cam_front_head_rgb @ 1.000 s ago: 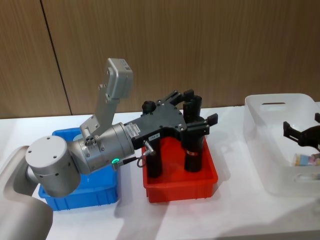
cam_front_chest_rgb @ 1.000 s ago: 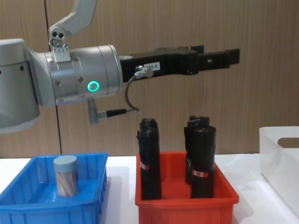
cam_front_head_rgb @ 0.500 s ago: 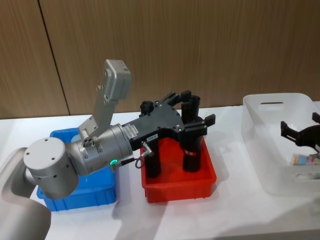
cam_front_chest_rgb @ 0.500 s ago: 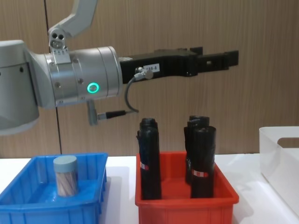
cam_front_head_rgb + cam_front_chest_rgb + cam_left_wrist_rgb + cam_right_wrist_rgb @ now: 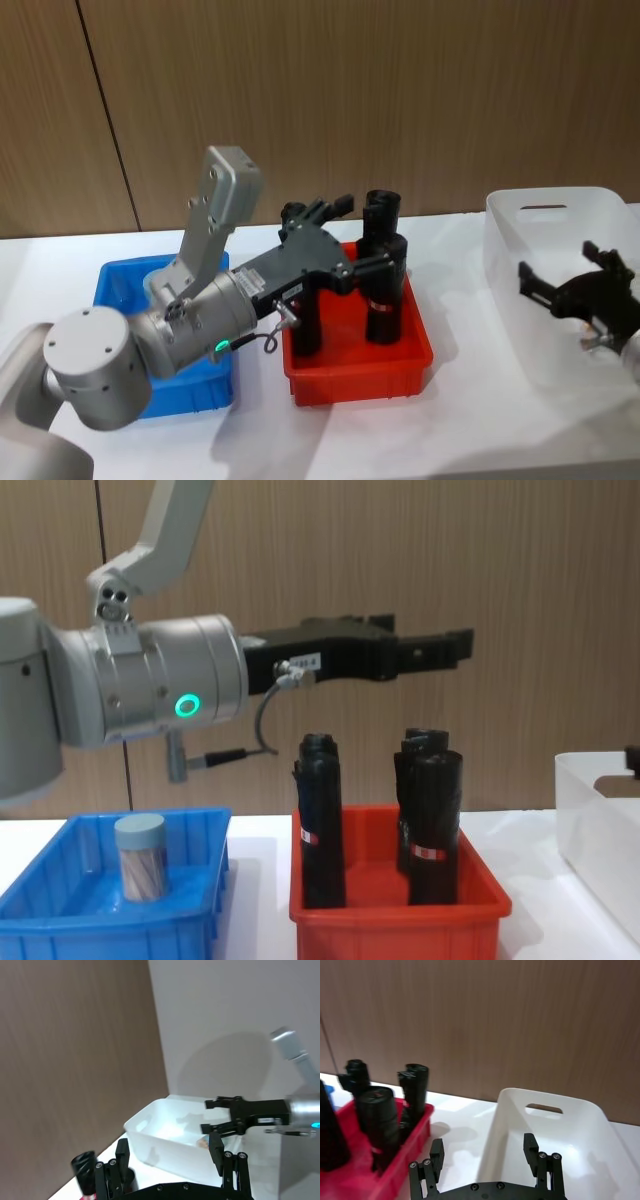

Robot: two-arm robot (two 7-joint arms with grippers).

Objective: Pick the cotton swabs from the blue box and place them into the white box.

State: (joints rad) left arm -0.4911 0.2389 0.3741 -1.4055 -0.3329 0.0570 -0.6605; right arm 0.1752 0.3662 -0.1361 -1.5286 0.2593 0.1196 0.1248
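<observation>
The red bin [image 5: 360,368] stands in the middle of the white table [image 5: 460,420] and holds several tall black rolls [image 5: 320,820] standing upright. Just beside the red bin, on the robot's left, sits the blue box [image 5: 60,925]. One tub of cotton swabs [image 5: 140,857] stands upright inside it near its back wall, grey lid on top and tan sticks showing through the clear side. The left arm reaches across from above the blue box. Its left gripper [image 5: 455,645] hangs level over the red bin, clear above the tops of the rolls and touching none of them. In the left wrist view its two fingers [image 5: 120,1160] are spread wide with nothing between them. Well to the right of the red bin, with bare table between, stands the white box [image 5: 535,335], its handle cut-out in the far wall. The right gripper [image 5: 563,268] hovers over the white box, above its open top, pointing toward the wood-panelled wall. Its fingers [image 5: 531,1147] are likewise spread apart and hold nothing. Beneath it, on the floor of the white box, lies a small pale item [image 5: 202,1141], too small to make out. A wood-panelled wall runs behind the red bin and both boxes.
</observation>
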